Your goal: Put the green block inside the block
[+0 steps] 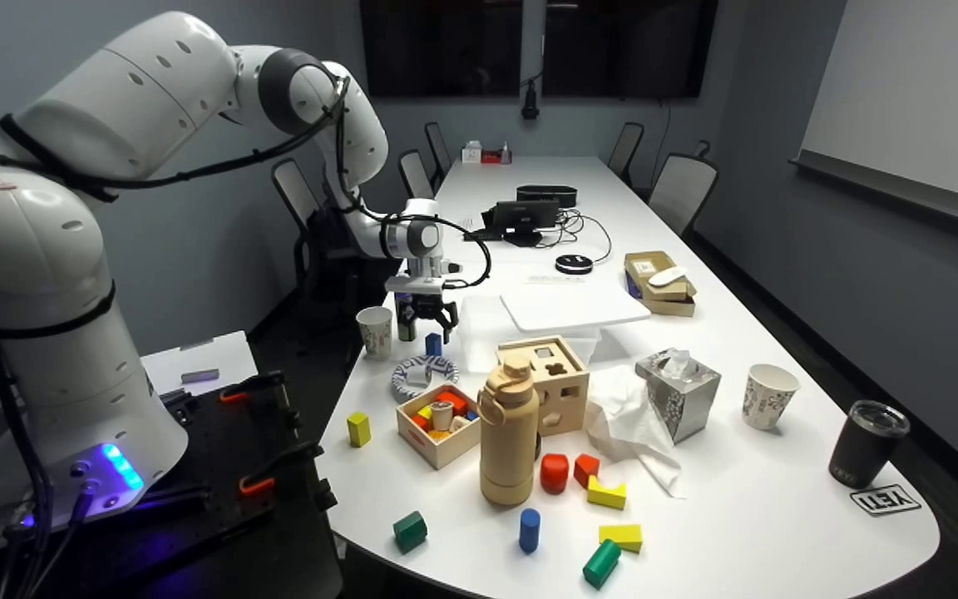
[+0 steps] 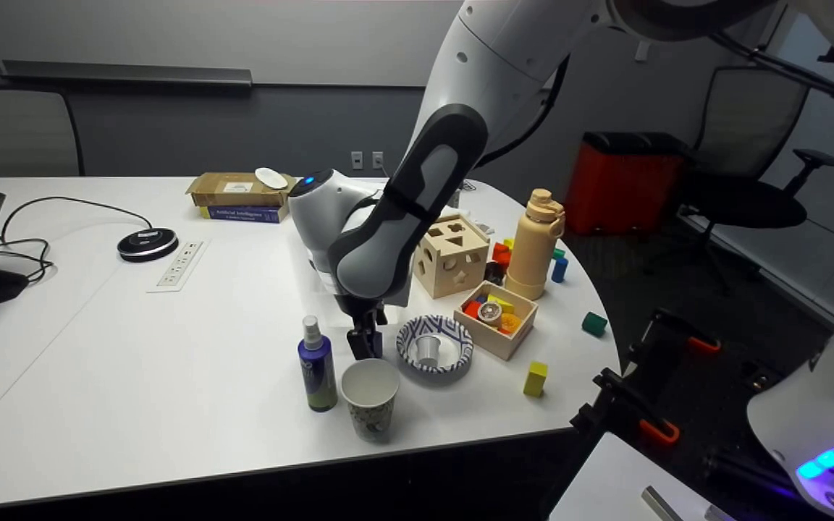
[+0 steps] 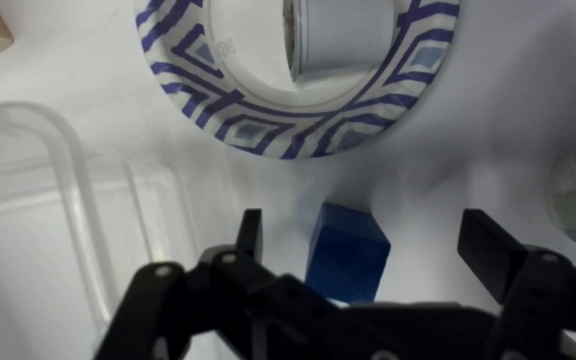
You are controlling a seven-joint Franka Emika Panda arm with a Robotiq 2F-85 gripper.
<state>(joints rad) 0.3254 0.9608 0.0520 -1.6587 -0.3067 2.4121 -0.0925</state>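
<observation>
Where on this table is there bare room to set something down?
Bare: between the spray bottle and the outlet strip, and between the flat yellow block and the black tumbler. Crowded: around the tool, where a blue block, patterned bowl and paper cup sit close, and around the tan bottle, beside the shape box and block tray.

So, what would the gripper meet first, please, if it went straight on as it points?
Probably the blue block, seen between the open fingers; depth is unclear, so they might touch the table first.

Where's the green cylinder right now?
In an exterior view, the green cylinder lies near the bottom, right of centre, beside the flat yellow block, right of the blue cylinder.
</observation>
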